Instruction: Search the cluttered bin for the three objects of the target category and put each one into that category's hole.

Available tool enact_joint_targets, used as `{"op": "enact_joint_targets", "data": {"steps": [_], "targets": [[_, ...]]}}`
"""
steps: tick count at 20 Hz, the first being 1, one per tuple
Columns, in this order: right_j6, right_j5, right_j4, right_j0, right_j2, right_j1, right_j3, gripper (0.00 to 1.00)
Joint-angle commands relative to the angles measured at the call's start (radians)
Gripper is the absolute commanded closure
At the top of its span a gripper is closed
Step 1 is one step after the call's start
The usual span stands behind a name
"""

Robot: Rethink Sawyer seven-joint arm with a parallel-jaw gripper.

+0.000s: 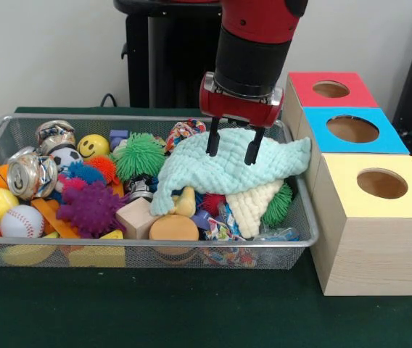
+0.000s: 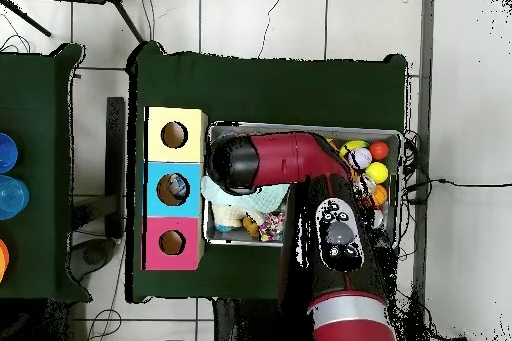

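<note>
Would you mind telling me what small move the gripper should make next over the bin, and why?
Probably a short descent and then closing. The gripper is open, its fingertips poised on or just above the light blue cloth draped over the toys in the wire bin, with nothing held. Lowering slightly would likely let the fingers pinch a fold of cloth.
</note>
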Motion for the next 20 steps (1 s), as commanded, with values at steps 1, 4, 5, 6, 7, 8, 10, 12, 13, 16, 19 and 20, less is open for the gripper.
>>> {"op": "enact_joint_targets", "data": {"steps": [1,4,5,6,7,8,10,12,13,16,19,20], "targets": [[0.013,0.107,0.027,-0.018,0.034,0.011,-0.037,0.0],[0.028,0.107,0.023,-0.008,0.032,0.041,-0.072,0.0],[0.032,0.098,0.021,-0.006,0.031,0.049,-0.076,0.0],[0.041,0.087,0.019,-0.002,0.029,0.056,-0.077,0.0],[0.047,0.075,0.016,0.001,0.025,0.061,-0.076,0.0],[0.059,0.065,0.012,0.008,0.02,0.07,-0.08,0.0],[0.079,0.049,0.01,0.02,0.014,0.088,-0.09,0.0],[0.094,0.053,0.013,0.033,0.008,0.098,-0.104,0.0],[0.099,0.061,0.016,0.04,0.006,0.099,-0.11,0.0],[0.112,0.091,0.026,0.06,-0.001,0.107,-0.138,0.0],[0.128,0.111,0.036,0.079,-0.008,0.116,-0.162,0.0],[0.131,0.115,0.038,0.084,-0.01,0.121,-0.171,0.0]]}}
